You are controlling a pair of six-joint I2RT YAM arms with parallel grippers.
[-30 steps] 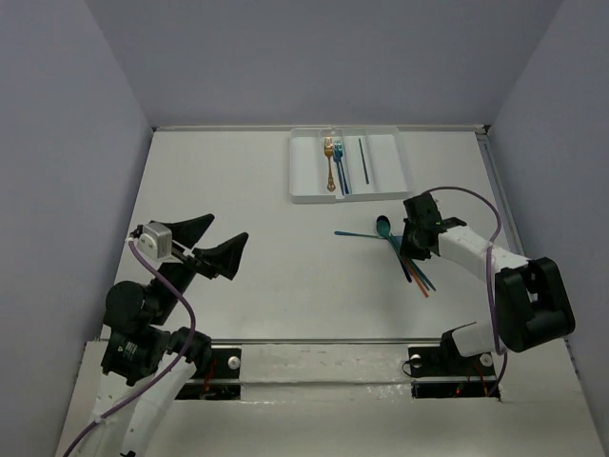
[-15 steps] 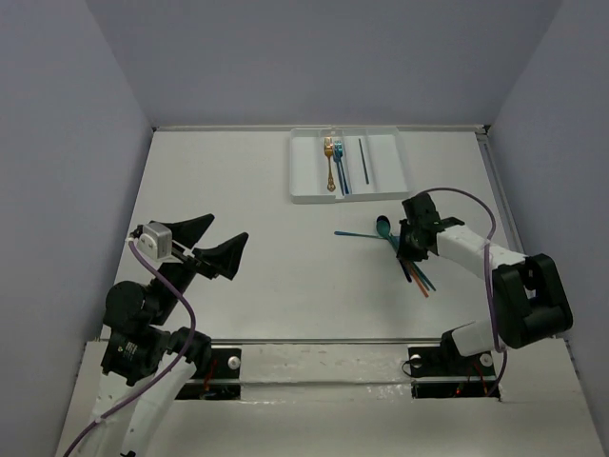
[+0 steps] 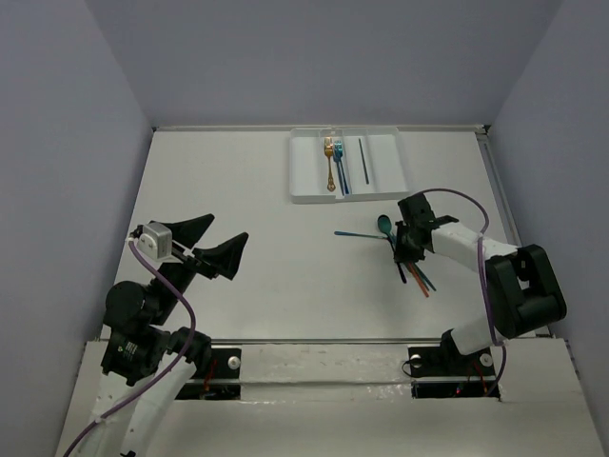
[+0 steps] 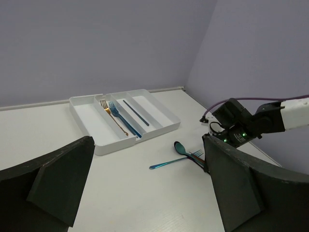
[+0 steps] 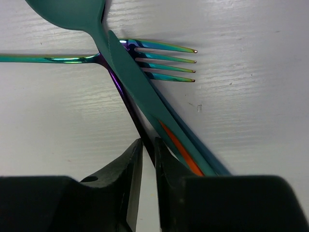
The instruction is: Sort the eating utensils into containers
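Lying crossed in a loose heap on the table (image 3: 238, 200), near the white tray (image 3: 306, 176) but outside it, are the unsorted utensils. Among them are a teal spoon (image 5: 72, 12), an iridescent fork (image 5: 159, 60), an orange stick (image 5: 181, 151) and a thin purple stick (image 5: 126, 104) that runs under the spoon's handle. The right gripper (image 5: 147, 147) straddles the near end of that purple stick with its jaws a narrow slit apart; whether the pads already bite on it I cannot tell. The step in hand looks like picking this stick out of the heap. Doing it well means pinching that stick alone. It should then be drawn out low and slow along its own length, so the spoon lying over it is not dragged along. Toward the tray's middle lie a gold fork (image 3: 329, 164), a blue fork (image 3: 340, 169) and a dark stick (image 3: 363, 157). The left gripper (image 4: 147, 159) hangs spread wide, holding nothing. No brand or writing is readable.
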